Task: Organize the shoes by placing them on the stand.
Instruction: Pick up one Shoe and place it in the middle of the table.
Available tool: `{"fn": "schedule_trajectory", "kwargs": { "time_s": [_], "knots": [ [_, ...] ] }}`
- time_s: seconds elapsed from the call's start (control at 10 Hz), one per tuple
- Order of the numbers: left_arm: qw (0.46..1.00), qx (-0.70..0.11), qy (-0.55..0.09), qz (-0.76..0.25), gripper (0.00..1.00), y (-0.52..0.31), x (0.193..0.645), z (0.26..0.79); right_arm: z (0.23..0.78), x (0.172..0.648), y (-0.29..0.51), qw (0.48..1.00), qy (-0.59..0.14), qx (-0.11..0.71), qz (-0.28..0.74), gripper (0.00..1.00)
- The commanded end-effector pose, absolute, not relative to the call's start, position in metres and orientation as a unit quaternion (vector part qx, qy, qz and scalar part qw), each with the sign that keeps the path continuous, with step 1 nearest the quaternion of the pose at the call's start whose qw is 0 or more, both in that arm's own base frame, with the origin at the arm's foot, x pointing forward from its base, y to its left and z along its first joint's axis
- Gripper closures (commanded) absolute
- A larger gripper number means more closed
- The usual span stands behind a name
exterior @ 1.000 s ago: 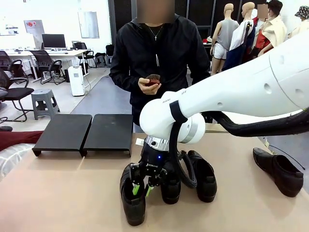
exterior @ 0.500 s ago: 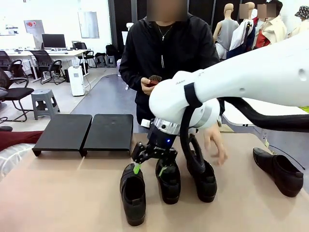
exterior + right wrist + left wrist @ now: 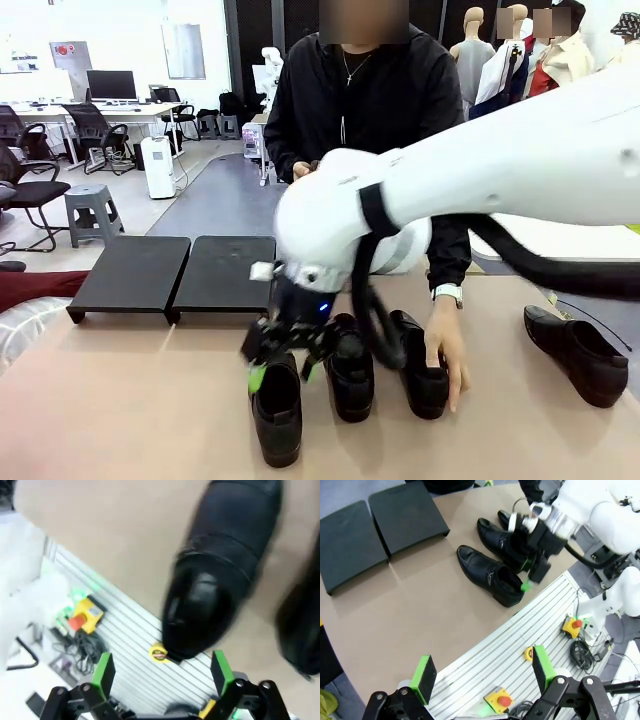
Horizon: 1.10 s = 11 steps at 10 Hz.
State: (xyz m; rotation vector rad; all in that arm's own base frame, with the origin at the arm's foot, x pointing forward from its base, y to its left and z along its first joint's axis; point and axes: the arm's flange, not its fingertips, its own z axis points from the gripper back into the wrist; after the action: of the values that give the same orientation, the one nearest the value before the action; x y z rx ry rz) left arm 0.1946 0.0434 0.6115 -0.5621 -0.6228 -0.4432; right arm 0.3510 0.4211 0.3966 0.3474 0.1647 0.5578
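Tan desk point(image 3: 130, 400), near edge: right tool point(image 3: 283, 368) spread wide and empty just above the heel of the closest shoe point(image 3: 277, 435), left tool point(image 3: 484, 667) gaping too, holding nothing.

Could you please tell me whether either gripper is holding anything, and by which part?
Nothing is held. The right gripper hangs open over the heel end of a shoe, and the left gripper is open too.

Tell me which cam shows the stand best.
Front view: the stand sits nearly whole, both platforms side by side, tops bare. Left wrist view sees it from above, clipped at the picture's edges. Right wrist view looks at a blurred shoe.
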Motion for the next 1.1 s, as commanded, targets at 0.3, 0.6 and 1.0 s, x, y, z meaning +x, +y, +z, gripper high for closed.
{"fn": "schedule_trajectory", "kwargs": {
  "time_s": [0.3, 0.6, 1.0],
  "knots": [
    [0.885, -0.277, -0.304, -0.22, 0.0, 0.042, 0.194, 0.61, 0.399, 0.354, 0.443, 0.936, 0.071, 0.163, 0.304, 0.0],
    [0.885, -0.277, -0.304, -0.22, 0.0, 0.042, 0.194, 0.61, 0.402, 0.357, 0.438, 0.937, 0.07, 0.17, 0.296, 0.0],
    [0.885, -0.277, -0.304, -0.22, 0.0, 0.042, 0.194, 0.61, 0.428, 0.362, 0.416, 0.939, 0.052, 0.195, 0.28, 0.0]
  ]
}}
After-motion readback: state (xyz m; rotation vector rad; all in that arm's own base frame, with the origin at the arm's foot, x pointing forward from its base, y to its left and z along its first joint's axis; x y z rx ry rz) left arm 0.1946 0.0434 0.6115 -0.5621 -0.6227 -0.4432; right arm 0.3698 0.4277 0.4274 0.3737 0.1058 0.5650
